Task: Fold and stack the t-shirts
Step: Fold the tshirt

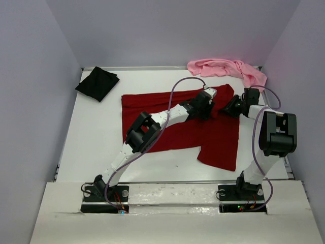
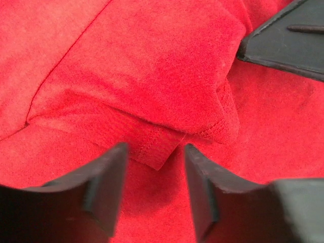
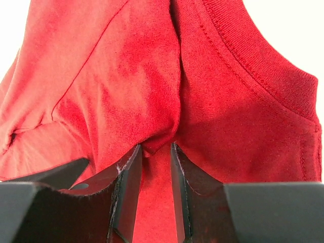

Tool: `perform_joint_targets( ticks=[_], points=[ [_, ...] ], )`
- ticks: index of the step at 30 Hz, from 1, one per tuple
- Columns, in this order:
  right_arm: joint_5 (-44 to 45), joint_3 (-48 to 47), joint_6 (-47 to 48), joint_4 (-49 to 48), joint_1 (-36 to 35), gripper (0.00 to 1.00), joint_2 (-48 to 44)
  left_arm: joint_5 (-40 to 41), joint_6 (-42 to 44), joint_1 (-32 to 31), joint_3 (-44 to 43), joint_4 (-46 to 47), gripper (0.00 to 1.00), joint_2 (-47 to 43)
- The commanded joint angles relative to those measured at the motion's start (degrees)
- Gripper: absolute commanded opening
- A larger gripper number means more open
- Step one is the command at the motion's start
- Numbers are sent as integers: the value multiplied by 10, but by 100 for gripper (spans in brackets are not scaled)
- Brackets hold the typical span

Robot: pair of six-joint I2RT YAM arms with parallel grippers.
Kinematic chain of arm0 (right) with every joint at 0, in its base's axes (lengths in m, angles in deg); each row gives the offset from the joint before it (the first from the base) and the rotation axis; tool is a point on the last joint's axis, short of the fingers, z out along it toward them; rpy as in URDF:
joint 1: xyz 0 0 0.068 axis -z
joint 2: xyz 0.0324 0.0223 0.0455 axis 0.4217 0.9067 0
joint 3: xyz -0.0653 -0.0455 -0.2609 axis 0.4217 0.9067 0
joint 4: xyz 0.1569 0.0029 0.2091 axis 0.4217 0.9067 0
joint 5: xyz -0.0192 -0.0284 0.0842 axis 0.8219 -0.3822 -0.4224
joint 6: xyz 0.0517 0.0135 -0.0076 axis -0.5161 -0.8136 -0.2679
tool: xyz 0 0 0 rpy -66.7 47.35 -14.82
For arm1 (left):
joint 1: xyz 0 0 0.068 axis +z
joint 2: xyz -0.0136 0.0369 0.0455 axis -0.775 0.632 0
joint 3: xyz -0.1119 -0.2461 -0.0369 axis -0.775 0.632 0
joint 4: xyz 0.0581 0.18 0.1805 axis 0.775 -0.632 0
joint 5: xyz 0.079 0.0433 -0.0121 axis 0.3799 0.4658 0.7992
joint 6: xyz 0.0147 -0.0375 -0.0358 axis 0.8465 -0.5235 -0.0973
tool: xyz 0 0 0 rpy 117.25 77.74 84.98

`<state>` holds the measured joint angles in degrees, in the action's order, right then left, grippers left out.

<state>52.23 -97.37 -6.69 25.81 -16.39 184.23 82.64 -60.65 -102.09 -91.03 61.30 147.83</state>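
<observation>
Between the closing jaws of the right gripper (image 3: pixel 154 152): a raised fold of the dark red cloth t-shirt (image 1: pixel 218 145), otherwise spread mid-table. Parted over a hem corner just right of its middle, gripping nothing: left gripper (image 2: pixel 154 152), arm stretched diagonally across the cloth. At 10 o'clock on the white table (image 1: pixel 96 147): compact black cloth t-shirt (image 1: pixel 97 83); at 1 o'clock: crumpled light pink cloth t-shirt (image 1: pixel 226 68).

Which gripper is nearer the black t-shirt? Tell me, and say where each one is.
Left. The left gripper hovers open over the dark red t-shirt, well to the right of the black t-shirt. The right gripper is closing on that red cloth even farther right.
</observation>
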Motion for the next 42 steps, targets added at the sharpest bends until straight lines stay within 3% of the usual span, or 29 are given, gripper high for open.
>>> perform_joint_targets(
  ticks=[1, 7, 11, 14, 18, 32, 42],
  points=[
    [3, -25, -2, -4, 3, 34, 9, 4, 6, 0, -14, 5, 56, -13],
    [1, -31, -5, -6, 3, 31, 25, -2, 4, 0, -8, 5, 58, -14],
    [3, -33, -4, -9, 3, 31, 28, -3, 4, 0, 2, 5, 73, -22],
    [3, -34, -7, -10, 3, 21, 31, -6, 2, 0, 14, 5, 77, -35],
    [0, -36, -9, -13, 3, 0, 35, -8, 0, -1, 30, 5, 78, -52],
    [-1, -36, -9, -16, 3, 0, 33, 1, 6, -11, 37, 7, 75, -58],
    [-4, -35, -8, -16, 3, 0, 31, 36, 28, -18, 23, 12, 64, -50]
  ],
)
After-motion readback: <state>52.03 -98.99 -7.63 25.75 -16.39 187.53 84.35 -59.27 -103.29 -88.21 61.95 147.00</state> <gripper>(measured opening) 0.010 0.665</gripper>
